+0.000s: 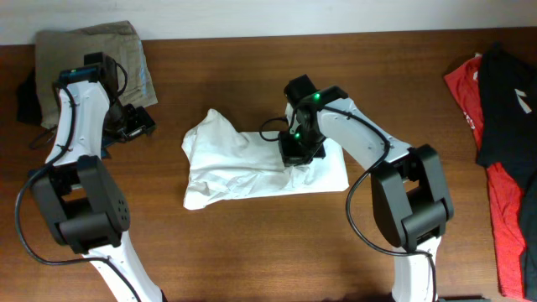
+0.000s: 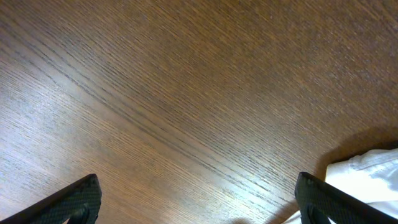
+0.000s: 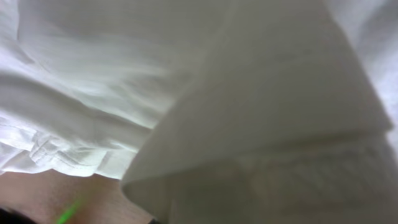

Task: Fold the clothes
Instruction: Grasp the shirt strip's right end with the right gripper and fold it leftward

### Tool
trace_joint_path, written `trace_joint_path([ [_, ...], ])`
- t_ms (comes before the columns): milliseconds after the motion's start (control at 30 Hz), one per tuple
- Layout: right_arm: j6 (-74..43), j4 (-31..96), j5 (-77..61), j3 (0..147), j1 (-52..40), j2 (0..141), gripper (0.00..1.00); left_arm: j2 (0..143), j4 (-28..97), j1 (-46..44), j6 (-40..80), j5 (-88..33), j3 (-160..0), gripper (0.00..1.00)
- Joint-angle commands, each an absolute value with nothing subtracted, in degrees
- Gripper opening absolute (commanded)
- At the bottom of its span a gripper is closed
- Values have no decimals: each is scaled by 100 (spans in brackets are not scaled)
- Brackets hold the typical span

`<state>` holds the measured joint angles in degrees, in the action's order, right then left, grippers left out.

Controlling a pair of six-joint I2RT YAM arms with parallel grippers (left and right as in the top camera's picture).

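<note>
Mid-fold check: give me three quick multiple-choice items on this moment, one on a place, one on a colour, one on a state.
1. The right gripper is on:
A) the white T-shirt
B) a blue towel
C) a metal tray

2. The garment at the far left corner of the table is:
A) blue
B) khaki
C) yellow

3. The left fingers are:
A) shut on cloth
B) shut, empty
C) open

Key:
1. A, it sits on the shirt's right part.
2. B, the khaki garment lies there.
3. C, both stand wide apart over bare wood.

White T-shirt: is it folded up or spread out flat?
Partly folded and rumpled: the white T-shirt lies bunched on the table, one layer doubled over.
</note>
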<state>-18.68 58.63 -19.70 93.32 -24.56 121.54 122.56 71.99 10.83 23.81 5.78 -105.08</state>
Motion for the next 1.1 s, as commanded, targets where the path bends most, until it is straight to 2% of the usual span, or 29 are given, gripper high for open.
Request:
trace_joint_path([
  [0,-1962,5774,-2071,9288,-2521,11963,25,12149,7210,1063,2438,532,-10471,99],
  [33,-1959,5756,-2071,9288,-2523,11966,38,12149,7212,1063,2438,532,-10471,99],
  [67,-1962,5749,-2056,9288,-2523,11963,41,12149,7214,1063,2438,532,-10471,99],
  [200,-1850,5972,-2053,9668,-2403,11957,41,12149,7269,1063,2438,534,-10471,99],
  [300,-1675,7015,-1577,10667,-2069,11915,45,12149,7279,1063,2438,532,-10471,99],
  [367,-1653,7373,-1612,10831,-1831,11917,45,12149,7297,1063,2438,532,-10471,99],
  [433,-1354,7734,-1605,10676,-1750,11937,39,12149,7299,1063,2438,532,-10471,99],
  [467,-1330,7732,-1673,10372,-1809,11937,29,12149,7297,1063,2438,532,-10471,99],
  [567,-1334,7220,-2150,9684,-2145,11937,22,12149,7297,1063,2438,491,-10471,99],
  [767,-2051,5666,-2403,8718,-3072,11939,22,12149,7295,1063,2438,425,-10471,99],
  [867,-2051,5441,-2349,8827,-3267,11935,14,12149,7293,1063,2438,425,-10471,99],
  [933,-2040,5865,-2093,9424,-3183,11928,12,12149,7293,1063,2438,427,-10471,99],
  [1000,-1931,6497,-1649,10119,-3059,11928,14,12149,7293,1063,2438,427,-10471,99],
  [1033,-1933,6923,-1284,10565,-2932,11928,19,12149,7293,1063,2438,425,-10471,99],
  [1067,-1909,7225,-1090,10892,-2766,11928,38,12149,7293,1063,2438,427,-10471,99],
])
